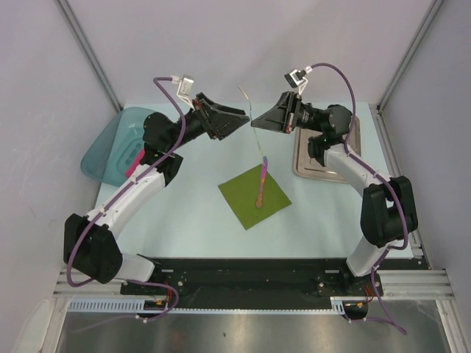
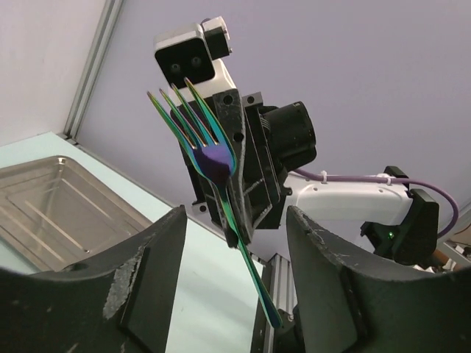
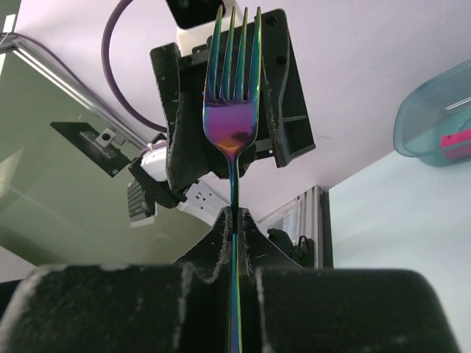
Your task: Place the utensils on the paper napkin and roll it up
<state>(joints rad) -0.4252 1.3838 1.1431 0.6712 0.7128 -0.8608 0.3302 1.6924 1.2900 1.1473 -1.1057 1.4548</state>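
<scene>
Right gripper (image 3: 232, 220) clamped on the fork (image 3: 234, 132) handle, tines up, in mid-air between the arms.

Left gripper (image 2: 235, 224) faces it with jaws wide, holding nothing and not touching the fork. From above, the fork's lower end hangs over the paper napkin (image 1: 243, 202). The fork's handle passes above the napkin, roughly along its diagonal. Judgement: the fork is thin, stiff and light, and its polished sheen is likely slick, so it may pivot in a narrow pinch. Best taken across the flat handle near mid-length, never at the tines. The napkin looks limp and will slide or crease easily, so pin an edge before rolling.
</scene>
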